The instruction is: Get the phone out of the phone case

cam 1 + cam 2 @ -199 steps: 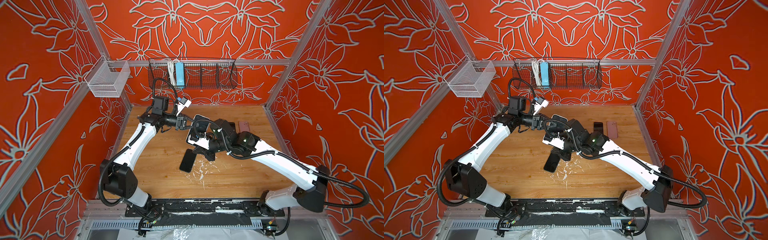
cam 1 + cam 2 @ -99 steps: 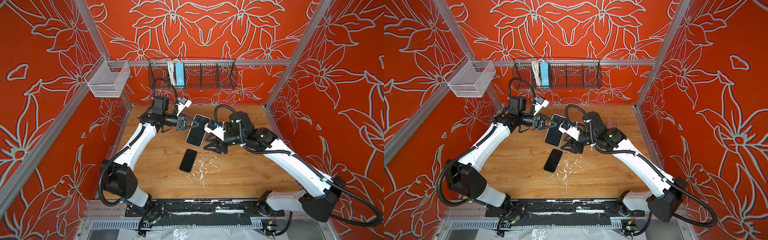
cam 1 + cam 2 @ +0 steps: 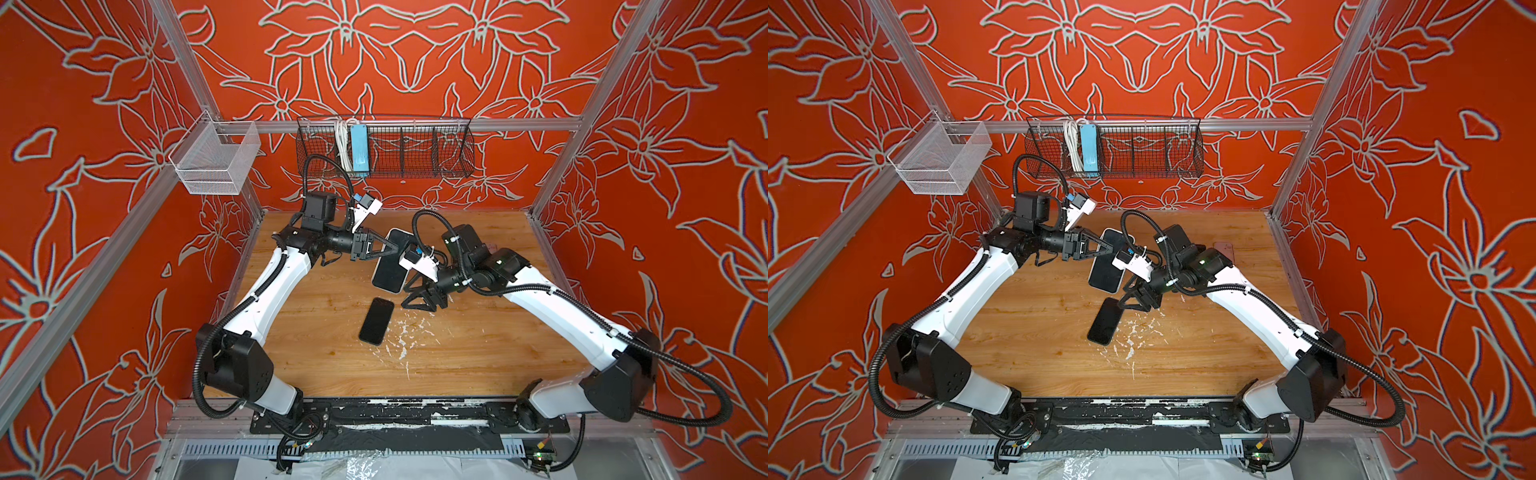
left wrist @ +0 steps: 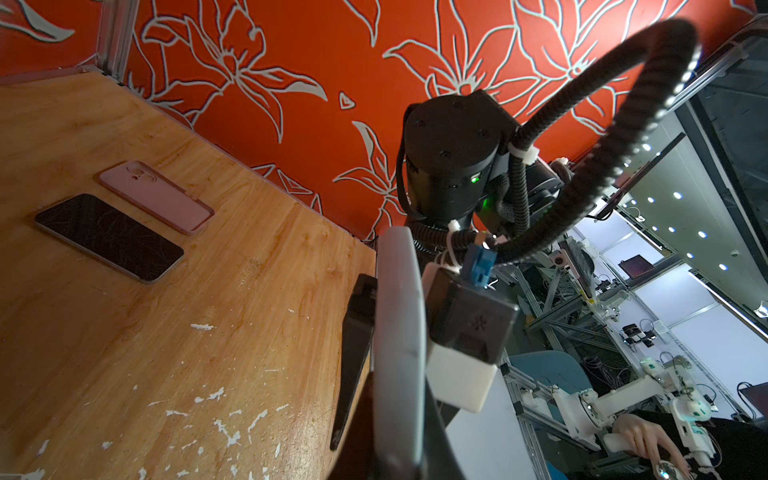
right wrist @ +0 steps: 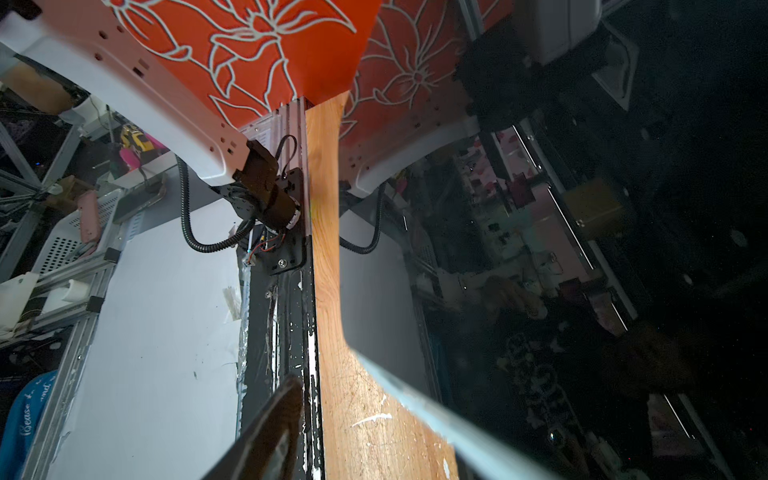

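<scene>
**Operator:** Wooden table [image 3: 457,357], red flowered walls [image 3: 415,62]. What does my left gripper hold?

**Legend:** Your left gripper [image 3: 395,250] is clamped on one long edge of the phone [image 3: 388,270]. The phone sits in its pale phone case [image 4: 399,332] and is carried clear above the table, dark screen upward. Its long axis runs from the back wall toward the front rail. The far end leans slightly right in both top views.

**Operator:** And my right?

**Legend:** Your right gripper [image 3: 420,305] has its jaws apart, just beside the phone's near end. Whether it touches the phone cannot be told. Outward, a black phone [image 3: 376,321] lies flat on the table near white flecks [image 3: 405,336], its long axis roughly parallel to the held one. Toward the back right, a pink case [image 4: 156,195] and a dark phone [image 4: 110,237] lie side by side.
</scene>
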